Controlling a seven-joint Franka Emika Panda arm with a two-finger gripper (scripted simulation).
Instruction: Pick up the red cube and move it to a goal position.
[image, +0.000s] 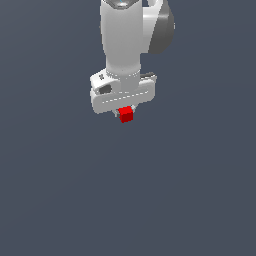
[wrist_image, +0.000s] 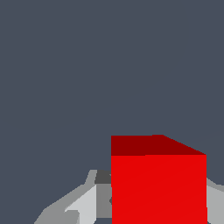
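The red cube (image: 126, 114) is small and bright red, and sits right under the white hand of the arm in the exterior view. My gripper (image: 126, 113) is shut on it, with the short fingers almost wholly hidden behind the cube. In the wrist view the red cube (wrist_image: 158, 186) fills much of the picture, with a grey finger (wrist_image: 87, 201) pressed against one side and a sliver of the other finger at the opposite edge. No goal marker shows in either view.
A plain dark blue-grey surface (image: 128, 200) fills both views. The white and grey arm (image: 125, 40) rises above the hand and out of the picture.
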